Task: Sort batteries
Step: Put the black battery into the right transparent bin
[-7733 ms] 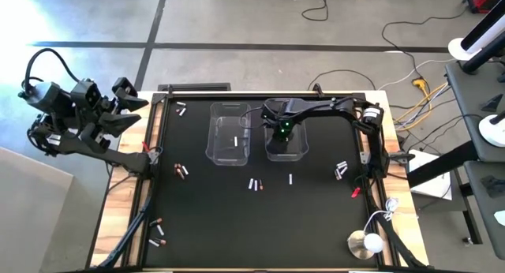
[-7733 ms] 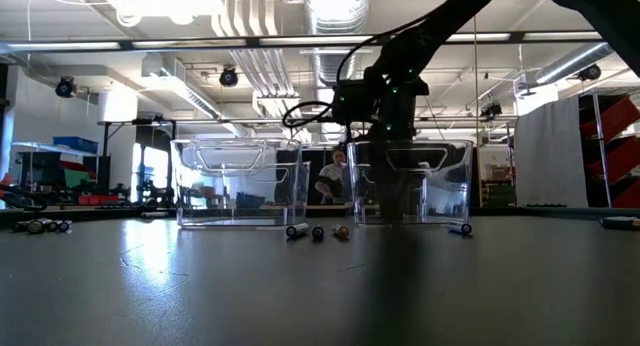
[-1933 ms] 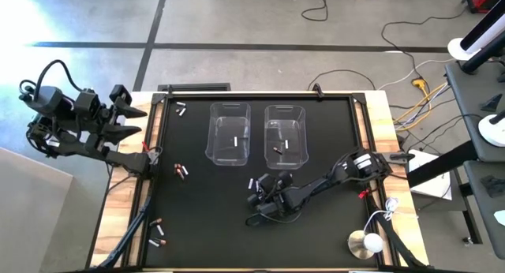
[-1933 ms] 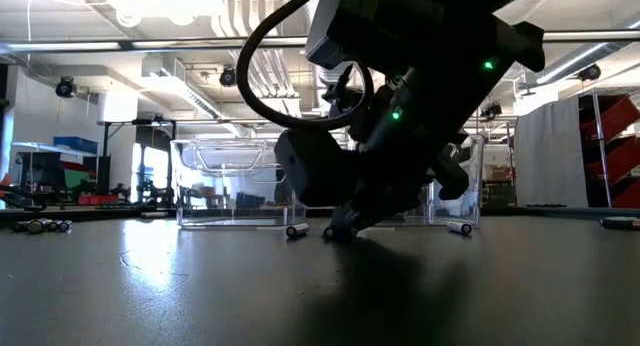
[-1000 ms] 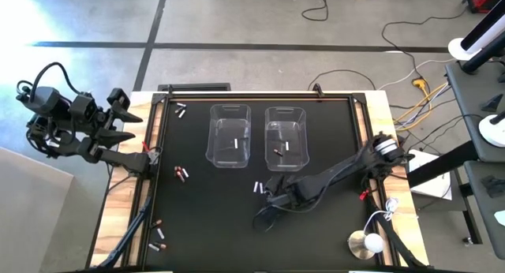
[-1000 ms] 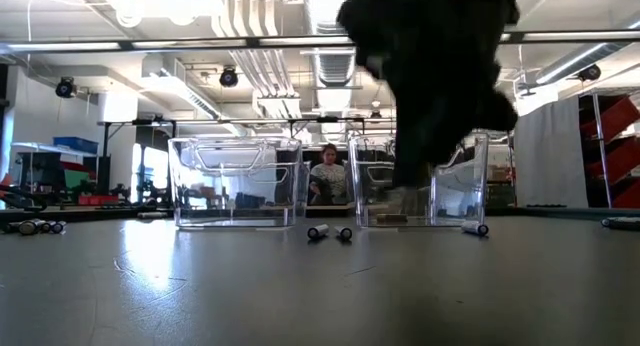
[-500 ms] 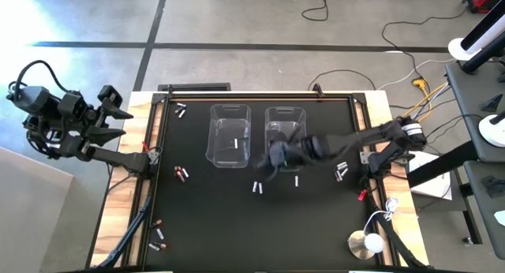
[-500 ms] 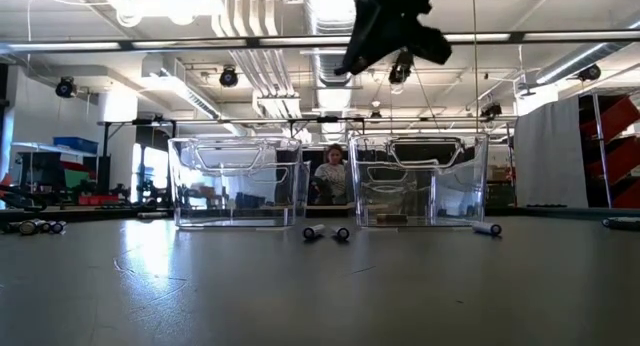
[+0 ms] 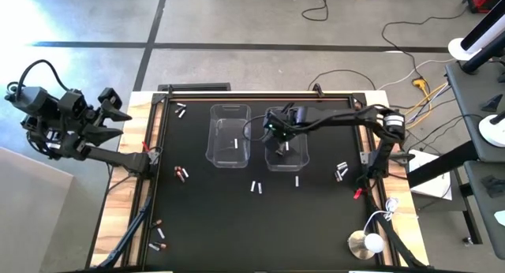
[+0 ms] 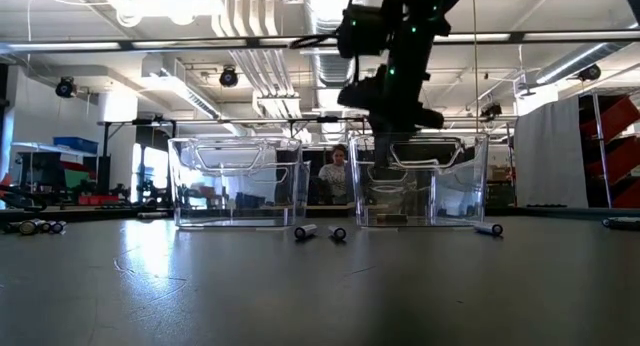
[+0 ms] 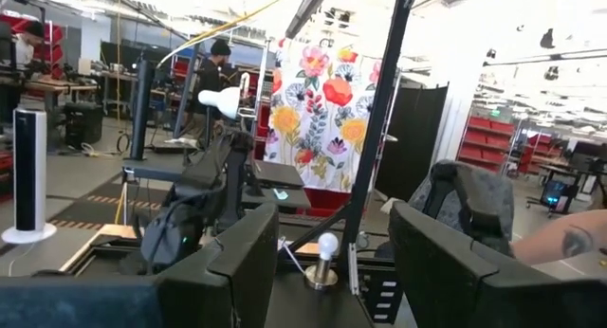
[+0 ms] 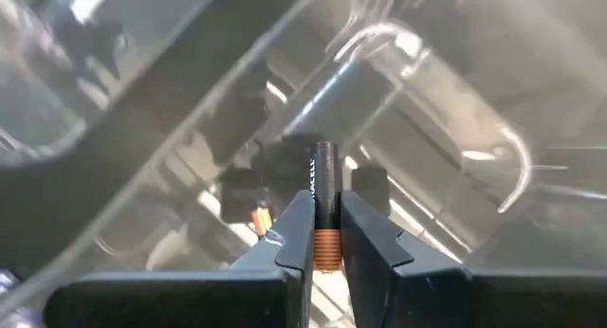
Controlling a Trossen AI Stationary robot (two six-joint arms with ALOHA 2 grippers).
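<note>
I have the right end effector (image 9: 278,131) hanging above the right clear bin (image 9: 286,158), its fingers pinching a dark battery with a copper-red end (image 12: 323,207); my wrist camera shows that cell upright between the pads, with the bin's clear walls beyond it. A silvery-white cell (image 9: 235,142) lies in the left clear bin (image 9: 230,157). On the black bench (image 9: 221,218), two loose cells (image 10: 318,231) rest just in front of the bins, another (image 10: 488,227) sits off to one side, and small clusters lie near the bench's edges (image 9: 181,172). My left end effector (image 9: 110,119) waits off the bench's left edge with its fingers spread apart. A person (image 10: 334,176) shows in the room beyond the bins.
</note>
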